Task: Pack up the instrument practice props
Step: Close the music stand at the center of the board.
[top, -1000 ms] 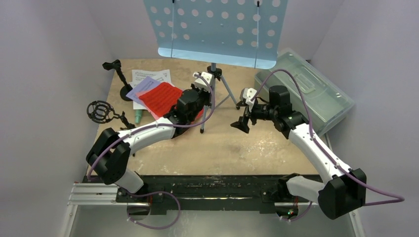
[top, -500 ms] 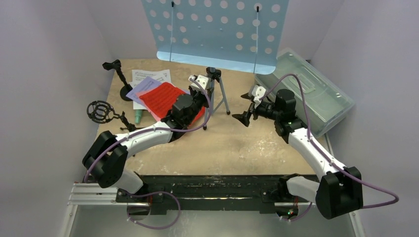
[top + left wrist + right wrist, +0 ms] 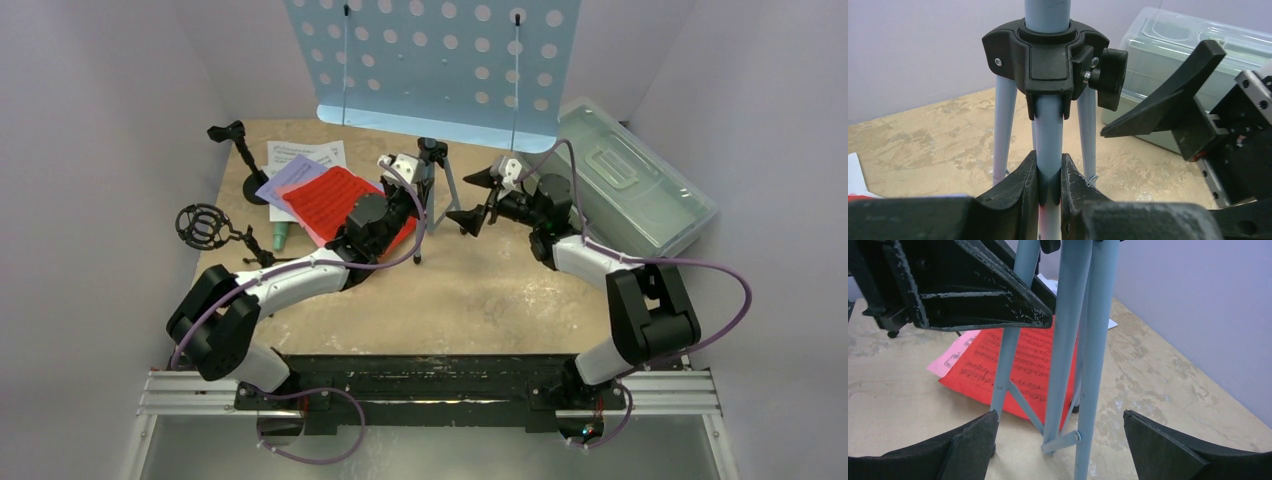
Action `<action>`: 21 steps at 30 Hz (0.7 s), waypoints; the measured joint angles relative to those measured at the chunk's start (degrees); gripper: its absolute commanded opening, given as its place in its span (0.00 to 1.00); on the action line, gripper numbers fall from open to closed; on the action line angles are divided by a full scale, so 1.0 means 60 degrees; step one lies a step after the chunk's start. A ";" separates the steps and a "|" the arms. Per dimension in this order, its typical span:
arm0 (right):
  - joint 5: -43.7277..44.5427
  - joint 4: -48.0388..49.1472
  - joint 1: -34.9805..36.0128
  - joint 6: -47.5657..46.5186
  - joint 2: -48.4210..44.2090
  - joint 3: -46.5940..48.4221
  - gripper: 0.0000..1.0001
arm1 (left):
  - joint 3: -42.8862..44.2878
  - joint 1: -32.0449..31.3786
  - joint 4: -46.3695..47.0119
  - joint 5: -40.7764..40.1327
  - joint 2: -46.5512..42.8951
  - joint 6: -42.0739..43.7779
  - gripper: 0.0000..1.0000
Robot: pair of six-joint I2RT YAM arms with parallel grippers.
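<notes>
The light-blue perforated music rack (image 3: 440, 60) stands upright at the back of the table on folded-in tripod legs (image 3: 1068, 340). My left gripper (image 3: 1049, 172) is shut on its pole (image 3: 1049, 120), just below the black collar (image 3: 1048, 55); in the top view the left gripper (image 3: 419, 192) is beside the legs. My right gripper (image 3: 472, 198) is open, and the legs stand between its fingers (image 3: 963, 445) without touching them. Red (image 3: 330, 200), lilac (image 3: 290, 178) and white (image 3: 305, 153) music sheets lie left of the stand. A pink sheet (image 3: 950, 360) peeks from under the red one.
A teal microphone (image 3: 281, 236), a black tripod with a cage mount (image 3: 205, 227) and a round-base pole (image 3: 245, 170) sit at the left. The translucent grey-green box (image 3: 625, 185), lid on, lies at the back right against the wall.
My right arm swung left and folded in, bringing its open fingers around the stand's legs. The legs have drawn closer together, and the rack shifted slightly. The left grip held.
</notes>
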 measured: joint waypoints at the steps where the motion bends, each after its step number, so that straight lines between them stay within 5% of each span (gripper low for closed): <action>1: 0.0058 0.0120 0.0113 0.0055 0.0175 0.0091 0.97 | -0.0055 0.0000 0.0095 0.0004 0.0000 -0.0040 0.00; 5: 0.0357 0.0397 0.0481 0.0149 0.0525 0.0499 0.77 | -0.0164 0.0000 0.0299 0.0040 0.0000 -0.0168 0.00; 11: 0.0597 0.0525 0.0583 0.0197 0.0929 0.1231 0.03 | -0.0226 0.0004 0.0488 0.0248 0.0000 -0.0430 0.00; 14: 0.0630 0.0535 0.0492 0.0284 0.0980 0.1315 0.00 | -0.0226 0.0011 0.0499 0.0393 0.0000 -0.0619 0.00; 21: 0.0346 0.1206 0.0364 0.1173 0.0962 0.1031 0.00 | -0.0361 0.0098 0.0612 0.0827 -0.0182 -0.0987 0.40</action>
